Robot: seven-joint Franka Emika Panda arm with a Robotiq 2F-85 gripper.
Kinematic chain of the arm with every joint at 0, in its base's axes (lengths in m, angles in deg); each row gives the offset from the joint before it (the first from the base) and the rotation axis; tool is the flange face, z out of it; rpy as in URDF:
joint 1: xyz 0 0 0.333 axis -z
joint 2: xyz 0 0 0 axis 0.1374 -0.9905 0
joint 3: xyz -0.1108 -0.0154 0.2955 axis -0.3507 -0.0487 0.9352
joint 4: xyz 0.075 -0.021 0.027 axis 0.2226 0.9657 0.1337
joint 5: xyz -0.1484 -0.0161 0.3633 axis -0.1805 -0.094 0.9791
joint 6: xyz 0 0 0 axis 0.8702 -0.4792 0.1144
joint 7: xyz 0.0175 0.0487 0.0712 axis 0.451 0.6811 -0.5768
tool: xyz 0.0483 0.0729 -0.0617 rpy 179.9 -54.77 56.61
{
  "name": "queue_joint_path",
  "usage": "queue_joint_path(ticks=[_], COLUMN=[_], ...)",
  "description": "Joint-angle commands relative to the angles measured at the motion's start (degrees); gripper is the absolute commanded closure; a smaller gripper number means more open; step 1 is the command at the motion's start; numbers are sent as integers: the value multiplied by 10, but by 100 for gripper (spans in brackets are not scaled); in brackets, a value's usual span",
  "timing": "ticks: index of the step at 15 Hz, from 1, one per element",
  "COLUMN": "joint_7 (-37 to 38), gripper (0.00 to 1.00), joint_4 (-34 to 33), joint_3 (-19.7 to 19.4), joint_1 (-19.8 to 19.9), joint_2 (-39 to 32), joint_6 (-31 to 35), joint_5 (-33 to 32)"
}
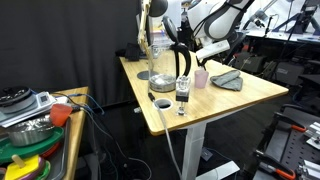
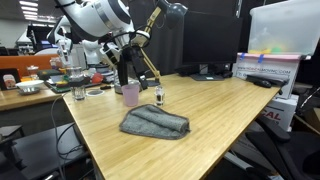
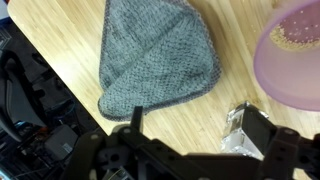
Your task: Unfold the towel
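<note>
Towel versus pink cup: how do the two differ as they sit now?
The towel is grey; the pink cup is pink. The towel lies low and folded; the pink cup stands upright. The towel spreads wider than the pink cup, which is taller. Both rest on the wooden table, near each other but not touching.
</note>
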Motion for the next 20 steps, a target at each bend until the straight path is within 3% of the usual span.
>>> queue_joint_path(ticks=[1, 13, 18, 20], joint_7=[2, 4, 42, 25], gripper=[0, 0, 0, 0], joint_4=[11, 14, -16, -32], joint_3=[11, 12, -18, -21], joint_1=[13, 17, 53, 80], joint_2=[12, 14, -6, -23], joint_6=[-4, -3, -10, -14], joint_5=[1, 2, 14, 59])
